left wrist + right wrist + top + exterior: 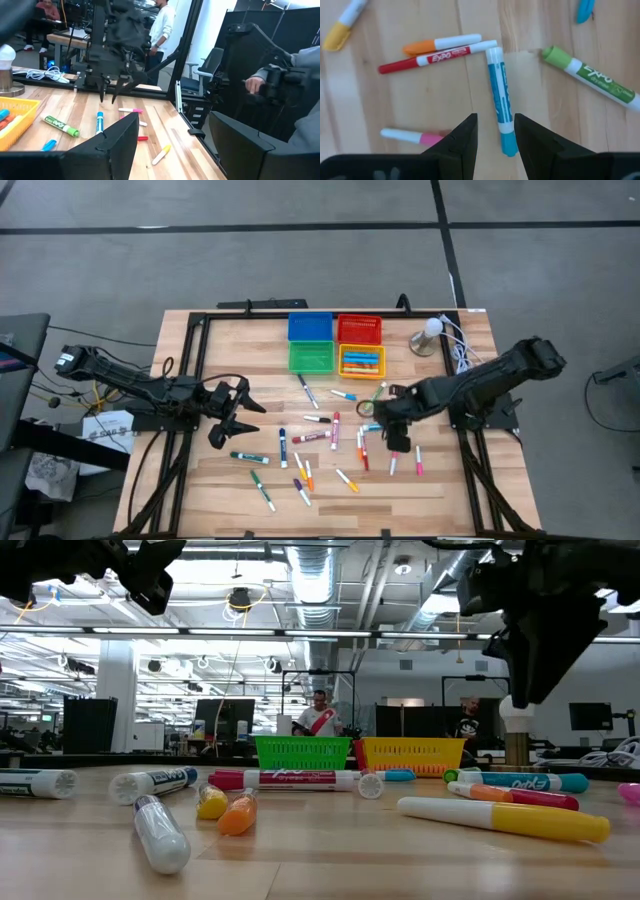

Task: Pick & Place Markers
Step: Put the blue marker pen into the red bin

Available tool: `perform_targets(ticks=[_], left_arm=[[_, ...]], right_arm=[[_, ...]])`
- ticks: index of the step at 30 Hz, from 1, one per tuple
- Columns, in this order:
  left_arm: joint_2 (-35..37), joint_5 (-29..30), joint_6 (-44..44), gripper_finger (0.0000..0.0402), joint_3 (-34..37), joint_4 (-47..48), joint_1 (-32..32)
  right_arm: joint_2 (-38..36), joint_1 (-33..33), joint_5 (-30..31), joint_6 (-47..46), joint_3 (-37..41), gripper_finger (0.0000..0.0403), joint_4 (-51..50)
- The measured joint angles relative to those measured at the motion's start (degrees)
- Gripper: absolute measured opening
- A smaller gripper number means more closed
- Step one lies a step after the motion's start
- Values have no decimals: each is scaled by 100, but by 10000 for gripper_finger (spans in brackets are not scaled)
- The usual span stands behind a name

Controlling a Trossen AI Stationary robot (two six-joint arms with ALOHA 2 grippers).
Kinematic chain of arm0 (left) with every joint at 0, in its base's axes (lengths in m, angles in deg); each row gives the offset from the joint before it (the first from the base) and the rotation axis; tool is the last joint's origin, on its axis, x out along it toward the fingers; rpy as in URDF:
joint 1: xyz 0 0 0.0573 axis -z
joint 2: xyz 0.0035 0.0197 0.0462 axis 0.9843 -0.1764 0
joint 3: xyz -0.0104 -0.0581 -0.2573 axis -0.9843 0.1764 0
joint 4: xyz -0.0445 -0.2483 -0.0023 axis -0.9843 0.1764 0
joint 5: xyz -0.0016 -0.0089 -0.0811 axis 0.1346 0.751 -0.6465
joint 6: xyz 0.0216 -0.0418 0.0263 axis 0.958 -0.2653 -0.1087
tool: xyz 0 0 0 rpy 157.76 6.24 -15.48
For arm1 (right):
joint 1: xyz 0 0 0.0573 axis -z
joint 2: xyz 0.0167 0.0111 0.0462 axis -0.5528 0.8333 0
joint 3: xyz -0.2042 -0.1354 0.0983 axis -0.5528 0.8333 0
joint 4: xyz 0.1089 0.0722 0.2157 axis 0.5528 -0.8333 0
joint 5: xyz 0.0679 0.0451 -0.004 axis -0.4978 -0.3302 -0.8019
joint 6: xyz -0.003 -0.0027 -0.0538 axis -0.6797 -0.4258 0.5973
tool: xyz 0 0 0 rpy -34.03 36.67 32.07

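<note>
Many markers (310, 435) lie scattered flat on the wooden table (200, 480), in front of the bins. My right gripper (495, 125) points down, open, above a blue-barrelled marker (500, 100) that lies on the wood beside a red one (437, 57) and a green one (590, 75). In the left wrist view its fingertips (102, 97) stand clear of the table. My left gripper (248, 416) waits open at the table's left, pointing level toward the right.
Blue (310, 327), red (359, 330), green (311, 357) and yellow (361, 361) bins stand at the far middle; the yellow one holds markers. A lamp-like stand (430, 335) with white cable (460, 352) is at the far right. People show beyond the table.
</note>
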Motion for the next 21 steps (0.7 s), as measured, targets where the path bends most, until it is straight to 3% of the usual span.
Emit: perform_targets(ticks=[5,11,21], left_arm=[[0,0,0,242,0,-20,2],[0,0,0,242,0,-37,2],[1,0,0,242,0,-38,-1]], right_arm=[[-127,352,-213,655,89,118,5],[222,473,-214,1373,90,118,30],[650,500,-303,1553,91,118,204]])
